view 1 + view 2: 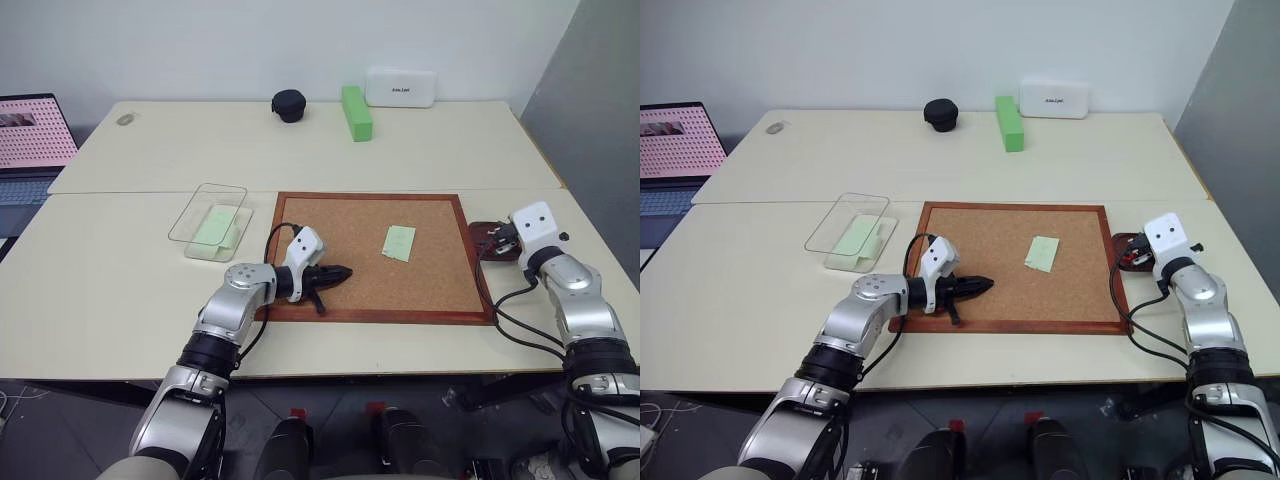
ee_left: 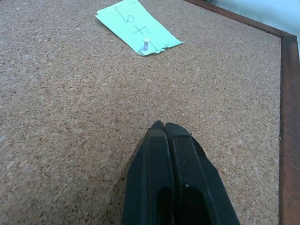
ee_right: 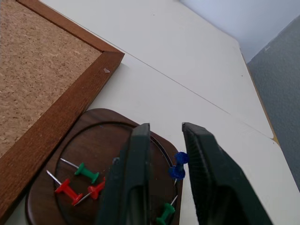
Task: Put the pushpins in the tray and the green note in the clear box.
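A pale green note (image 1: 398,242) lies on the corkboard (image 1: 340,215), held by a white pushpin (image 2: 146,43). A second green slip (image 1: 215,226) lies inside the clear box (image 1: 222,188), left of the board. My left gripper (image 2: 161,125) rests shut and empty on the cork, short of the pinned note. At the board's right edge sits the dark brown tray (image 3: 103,136) with red and green pushpins (image 3: 86,172) in it. My right gripper (image 3: 166,127) hovers open over the tray. A blue pushpin (image 3: 178,166) shows in the gap, close to one finger.
At the back of the table stand a bright green block (image 1: 356,112), a black round object (image 1: 289,105) and a white device (image 1: 400,87). A laptop (image 1: 30,140) sits beyond the table's left edge. The table's right edge runs close by the tray.
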Controlling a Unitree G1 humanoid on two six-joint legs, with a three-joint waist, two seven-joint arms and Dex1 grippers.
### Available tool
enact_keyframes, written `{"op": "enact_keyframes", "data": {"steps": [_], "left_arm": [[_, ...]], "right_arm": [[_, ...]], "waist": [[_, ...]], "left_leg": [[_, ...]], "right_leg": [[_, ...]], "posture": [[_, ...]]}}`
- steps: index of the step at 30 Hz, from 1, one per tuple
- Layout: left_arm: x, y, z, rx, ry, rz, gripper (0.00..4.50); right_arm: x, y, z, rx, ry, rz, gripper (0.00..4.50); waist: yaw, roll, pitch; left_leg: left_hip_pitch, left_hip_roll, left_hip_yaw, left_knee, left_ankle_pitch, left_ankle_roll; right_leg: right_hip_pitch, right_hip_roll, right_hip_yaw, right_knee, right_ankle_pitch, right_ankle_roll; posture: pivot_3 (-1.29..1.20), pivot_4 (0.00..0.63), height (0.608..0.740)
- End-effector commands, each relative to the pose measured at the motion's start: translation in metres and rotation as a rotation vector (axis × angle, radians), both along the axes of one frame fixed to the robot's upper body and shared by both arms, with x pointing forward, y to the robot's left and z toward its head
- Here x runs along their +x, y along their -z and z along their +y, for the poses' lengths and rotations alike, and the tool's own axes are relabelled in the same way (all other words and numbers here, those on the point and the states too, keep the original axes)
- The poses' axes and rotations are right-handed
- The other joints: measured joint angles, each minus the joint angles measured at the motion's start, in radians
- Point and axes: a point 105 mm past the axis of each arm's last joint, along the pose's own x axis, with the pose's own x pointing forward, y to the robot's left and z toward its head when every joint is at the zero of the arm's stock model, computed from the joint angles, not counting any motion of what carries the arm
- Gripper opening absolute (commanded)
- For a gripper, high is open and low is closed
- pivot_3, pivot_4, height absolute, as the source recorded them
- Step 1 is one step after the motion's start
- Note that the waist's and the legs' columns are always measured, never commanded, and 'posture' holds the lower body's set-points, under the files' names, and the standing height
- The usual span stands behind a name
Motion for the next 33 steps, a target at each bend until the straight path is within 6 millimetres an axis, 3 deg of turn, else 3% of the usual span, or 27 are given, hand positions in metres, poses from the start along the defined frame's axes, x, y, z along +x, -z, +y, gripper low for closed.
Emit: {"op": "enact_keyframes", "data": {"steps": [1, 11, 14, 16, 22, 28, 33], "left_arm": [[-0.006, 0.008, -0.001, 0.013, 0.011, 0.021, 0.00], [-0.007, 0.007, -0.002, 0.012, 0.015, 0.021, 0.00], [-0.007, 0.007, -0.002, 0.013, 0.015, 0.022, 0.00], [-0.007, 0.008, -0.002, 0.013, 0.016, 0.023, 0.00], [-0.007, 0.009, -0.003, 0.014, 0.010, 0.027, 0.00], [-0.005, 0.008, -0.001, 0.016, 0.004, 0.024, 0.00], [-0.005, 0.007, -0.001, 0.018, 0.002, 0.024, 0.00]], "right_arm": [[0.003, -0.017, 0.004, -0.019, -0.029, -0.055, 2.05], [0.003, -0.017, 0.009, 0.005, -0.043, -0.060, 4.06], [0.003, -0.018, 0.013, 0.015, -0.054, -0.066, 4.48], [0.002, -0.019, 0.020, 0.040, -0.089, -0.070, 4.48], [-0.022, -0.016, 0.100, 0.290, -0.449, 0.022, 4.48], [-0.039, -0.013, 0.145, 0.395, -0.599, 0.085, 4.48], [-0.035, -0.005, 0.173, 0.410, -0.632, 0.110, 4.48]], "waist": [[0.000, 0.000, 0.000], [0.000, 0.000, 0.000], [0.000, 0.000, 0.000], [0.000, 0.000, 0.000], [-0.001, 0.000, 0.000], [0.001, 0.000, 0.000], [0.000, 0.000, 0.000]], "left_leg": [[0.000, 0.000, 0.000, 0.000, 0.000, 0.000], [0.000, 0.000, 0.000, 0.000, 0.000, 0.000], [0.000, 0.000, 0.000, 0.000, 0.000, 0.000], [0.000, 0.000, 0.000, 0.000, 0.000, 0.000], [0.001, 0.001, -0.001, 0.000, 0.000, 0.000], [0.000, 0.000, -0.001, 0.000, 0.000, 0.000], [0.001, 0.001, -0.001, 0.000, 0.000, 0.000]], "right_leg": [[0.000, 0.000, 0.000, 0.000, 0.000, 0.000], [0.000, 0.000, 0.000, 0.000, 0.000, 0.000], [0.000, 0.000, 0.000, 0.000, 0.000, 0.000], [0.000, 0.000, 0.000, 0.000, 0.000, 0.000], [0.000, 0.001, -0.001, 0.001, 0.000, 0.000], [0.001, 0.000, -0.001, 0.000, 0.000, 0.000], [0.000, 0.000, -0.001, 0.000, 0.000, 0.000]], "posture": [[0.00, 0.150, 0.740], [0.00, 0.150, 0.740], [0.00, 0.150, 0.740], [0.00, 0.150, 0.740], [0.00, 0.150, 0.740], [0.00, 0.150, 0.740], [0.00, 0.150, 0.740]]}}
